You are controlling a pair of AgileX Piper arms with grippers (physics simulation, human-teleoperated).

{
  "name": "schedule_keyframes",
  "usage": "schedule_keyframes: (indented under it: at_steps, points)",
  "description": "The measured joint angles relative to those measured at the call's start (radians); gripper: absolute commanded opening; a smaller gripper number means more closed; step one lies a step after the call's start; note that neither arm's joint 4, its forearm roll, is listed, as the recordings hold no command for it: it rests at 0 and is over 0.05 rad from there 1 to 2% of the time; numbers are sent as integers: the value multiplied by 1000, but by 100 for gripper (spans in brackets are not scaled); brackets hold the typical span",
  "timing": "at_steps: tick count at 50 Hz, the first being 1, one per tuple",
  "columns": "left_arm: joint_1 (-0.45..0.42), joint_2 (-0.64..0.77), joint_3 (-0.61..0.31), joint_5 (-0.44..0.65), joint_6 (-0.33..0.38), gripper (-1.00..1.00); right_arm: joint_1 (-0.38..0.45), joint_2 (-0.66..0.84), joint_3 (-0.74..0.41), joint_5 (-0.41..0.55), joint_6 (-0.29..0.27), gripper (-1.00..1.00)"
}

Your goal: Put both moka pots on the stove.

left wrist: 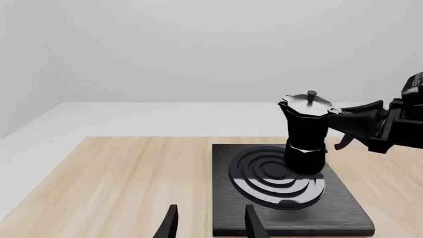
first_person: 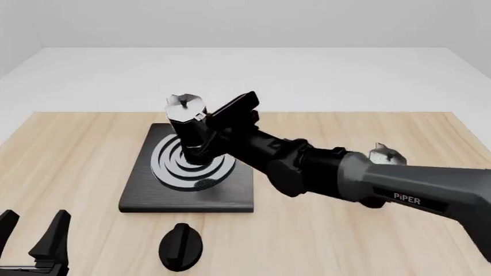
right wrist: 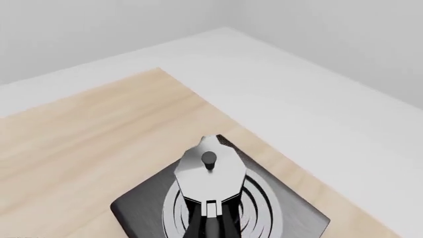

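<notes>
One moka pot (first_person: 188, 122) stands upright over the stove (first_person: 138, 192), its base on or just above the ringed burner; I cannot tell if it touches. My right gripper (first_person: 208, 127) is shut on its side handle. The left wrist view shows the same pot (left wrist: 305, 131), the stove (left wrist: 353, 213) and the right gripper (left wrist: 345, 119) at the handle. From above, the right wrist view shows the pot's silvery lid (right wrist: 210, 174) over the stove (right wrist: 300, 215). The second moka pot (first_person: 384, 155) is mostly hidden behind my right arm. My left gripper (first_person: 32, 231) is open and empty at the near left.
A black oval knob (first_person: 180, 246) lies on the wooden table (first_person: 69, 149) just in front of the stove. My right arm (first_person: 360, 184) stretches from the right edge across the table's middle. A white surface lies beyond the table's far edge.
</notes>
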Motion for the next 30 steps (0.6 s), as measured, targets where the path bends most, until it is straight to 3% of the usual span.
schedule_keyframes:
  at_steps: [30]
  points:
    - [0,0,0,0,0,100,89,165,-130,-28,21,-100]
